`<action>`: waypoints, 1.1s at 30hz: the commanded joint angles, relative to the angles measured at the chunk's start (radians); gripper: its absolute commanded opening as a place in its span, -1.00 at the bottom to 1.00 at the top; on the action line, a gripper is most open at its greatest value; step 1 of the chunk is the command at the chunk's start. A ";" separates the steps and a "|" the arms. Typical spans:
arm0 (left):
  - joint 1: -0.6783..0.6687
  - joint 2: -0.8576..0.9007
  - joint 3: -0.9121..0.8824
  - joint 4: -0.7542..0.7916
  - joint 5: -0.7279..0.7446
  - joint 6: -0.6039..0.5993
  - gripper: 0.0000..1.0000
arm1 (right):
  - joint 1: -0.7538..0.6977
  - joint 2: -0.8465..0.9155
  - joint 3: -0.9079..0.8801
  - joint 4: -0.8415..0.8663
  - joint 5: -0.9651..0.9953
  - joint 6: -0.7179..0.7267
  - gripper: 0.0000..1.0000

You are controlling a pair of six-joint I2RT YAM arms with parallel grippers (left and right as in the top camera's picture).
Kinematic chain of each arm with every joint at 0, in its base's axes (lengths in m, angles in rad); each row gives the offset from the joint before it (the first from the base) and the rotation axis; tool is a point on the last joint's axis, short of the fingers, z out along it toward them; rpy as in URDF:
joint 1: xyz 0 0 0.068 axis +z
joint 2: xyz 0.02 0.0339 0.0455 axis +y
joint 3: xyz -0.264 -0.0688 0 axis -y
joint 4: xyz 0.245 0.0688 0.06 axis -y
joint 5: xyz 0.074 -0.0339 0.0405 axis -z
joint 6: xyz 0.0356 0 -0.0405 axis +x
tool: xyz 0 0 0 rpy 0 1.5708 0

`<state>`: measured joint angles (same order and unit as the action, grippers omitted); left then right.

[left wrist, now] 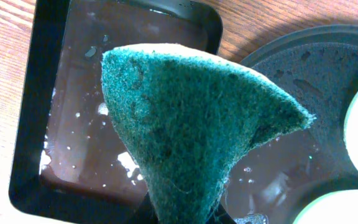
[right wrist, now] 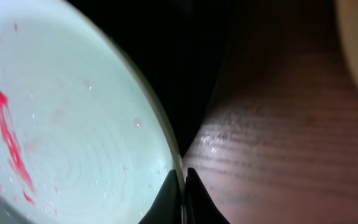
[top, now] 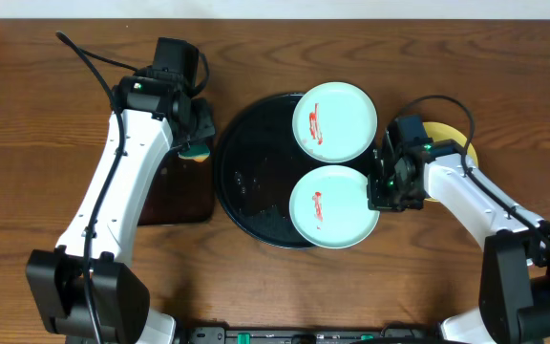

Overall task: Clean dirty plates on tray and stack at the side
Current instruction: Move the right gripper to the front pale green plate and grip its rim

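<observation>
- Three plates show in all: two pale blue-green ones with red sauce smears and one pale yellow one.
- One large round black tray (top: pixel 246 182) sits mid-table, and both blue-green plates lie on its right half. The far plate (top: pixel 334 121) is at about 1 o'clock and the near plate (top: pixel 330 206) at about 4 o'clock, and their rims almost meet.
- The yellow plate (top: pixel 444 133) lies off the tray on the wooden table (top: pixel 46 143), at 3 o'clock from the far plate. The right arm hides most of it.
- One rectangular black tray (left wrist: pixel 123 37), its floor wet, lies at 9 o'clock from the round tray.
- One green scouring sponge (left wrist: pixel 197 124) is pinched in the closed left gripper (top: pixel 197 145) and hangs over the gap between the two trays.
- The left arm runs from its base at 7 o'clock up toward 12 o'clock, and its wrist is bent toward 3 o'clock.
- The right arm reaches from its base at 5 o'clock toward 10 o'clock.
- The right gripper (right wrist: pixel 183 186) is at the near plate's 3 o'clock edge. We see its fingers drawn tight together on the rim, one over the plate and one outside it.
</observation>
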<state>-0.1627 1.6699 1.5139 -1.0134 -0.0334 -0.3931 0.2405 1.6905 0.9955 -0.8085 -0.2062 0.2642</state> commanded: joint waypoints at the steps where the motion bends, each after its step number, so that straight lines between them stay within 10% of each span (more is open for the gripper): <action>1: 0.003 0.003 -0.005 0.000 -0.019 -0.005 -0.85 | 0.044 -0.018 0.054 -0.043 -0.013 0.013 -0.98; 33: 0.003 0.003 -0.005 -0.003 -0.019 -0.001 -0.85 | 0.277 0.255 0.183 0.155 0.040 0.282 -0.98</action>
<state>-0.1627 1.6699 1.5139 -1.0138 -0.0334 -0.3927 0.5377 1.9091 1.1763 -0.6563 -0.1757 0.5190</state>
